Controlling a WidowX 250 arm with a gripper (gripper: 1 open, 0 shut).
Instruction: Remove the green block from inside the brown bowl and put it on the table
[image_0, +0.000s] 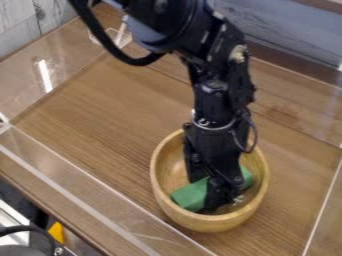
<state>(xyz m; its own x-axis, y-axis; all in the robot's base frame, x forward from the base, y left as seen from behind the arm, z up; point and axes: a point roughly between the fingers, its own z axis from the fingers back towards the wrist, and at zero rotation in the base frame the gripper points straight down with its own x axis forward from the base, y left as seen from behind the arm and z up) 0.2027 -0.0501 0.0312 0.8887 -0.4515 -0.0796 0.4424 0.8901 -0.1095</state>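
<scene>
Right, gripper (218, 182) is pointing straight down inside the brown bowl (171, 168), fingertips at block level near the bowl floor. Green block (198, 193) sits directly at the fingers: one end sticks out from the tips toward the camera-left and slightly toward the near rim. The other end pokes out past the fingers on the camera-right side, near the bowl's right wall.

Long axis looks slanted, running from low near the front-left of the bowl up toward the fingers; the block seems tilted against the bowl's curve, not flat. Not certain, since the fingers cover much of it.

Finger state: jaws stand partly closed, with the block apparently between them. I read that as a grip on the green block, though contact on the far finger isn't visible.

Judgement: the next move turns on a straight lift. The block is still below the rim, bowl wall just beside the fingers on the right and near sides, so any sideways travel before clearing the rim risks dragging the bowl or knocking the block loose. An off-centre grip could let the block pivot.

Counts: one arm, one gripper, one green block, one brown bowl. Table (107, 110) is bare wood to the left of the fingers, so there's room to set the block down.
</scene>
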